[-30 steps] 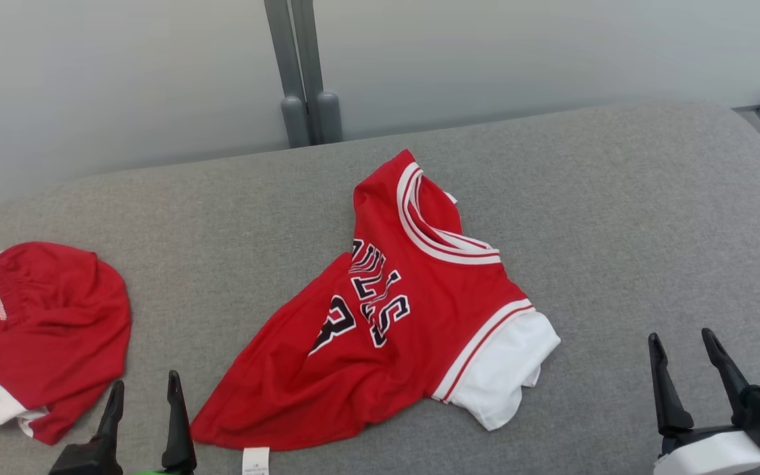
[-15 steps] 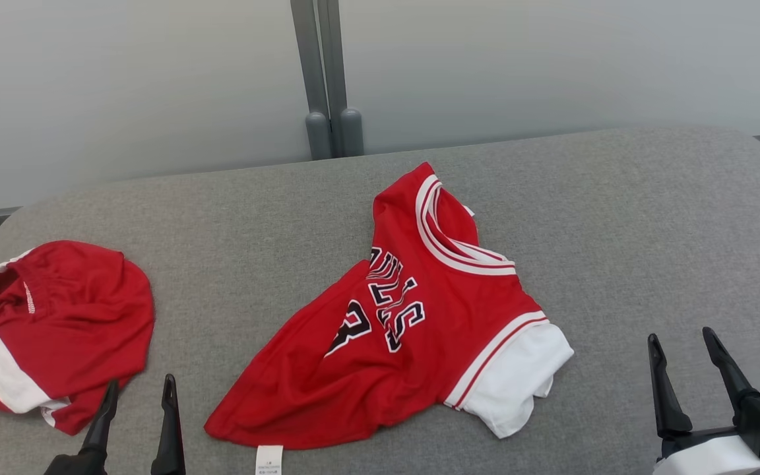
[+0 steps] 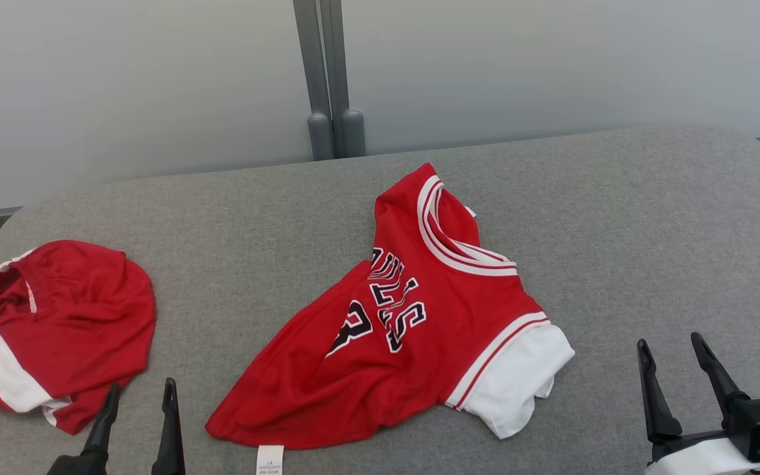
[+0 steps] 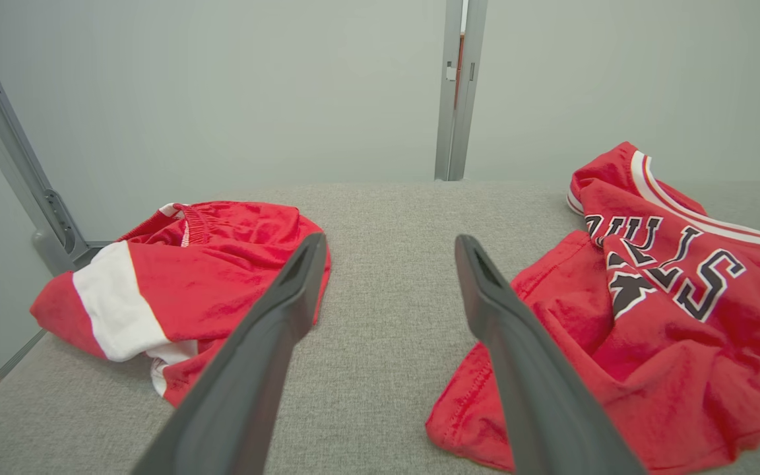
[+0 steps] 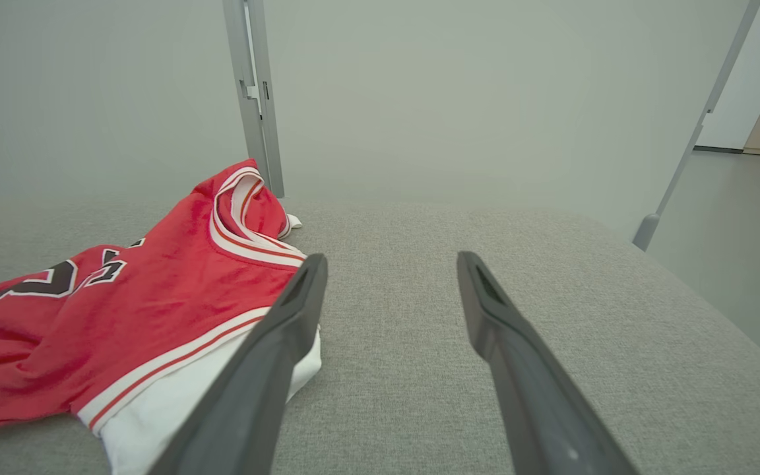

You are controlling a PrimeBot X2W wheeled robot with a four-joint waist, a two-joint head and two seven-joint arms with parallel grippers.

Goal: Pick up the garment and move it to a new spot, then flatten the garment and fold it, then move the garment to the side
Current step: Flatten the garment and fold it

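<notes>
Shorts (image 3: 57, 330) cut by left edge, care label (image 3: 270, 456) print unreadable — jersey (image 3: 419, 336) number half-folded

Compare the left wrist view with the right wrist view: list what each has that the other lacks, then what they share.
Left wrist view: the red shorts with their white band, lying left of the left gripper, and readable dark lettering on the red jersey.
Right wrist view: the jersey's white sleeve beside the right gripper, and the floor past the cushion's right edge.
Shared: the jersey, the grey cushion, the pale wall, an upright grey post, and open fingers holding nothing.
</notes>
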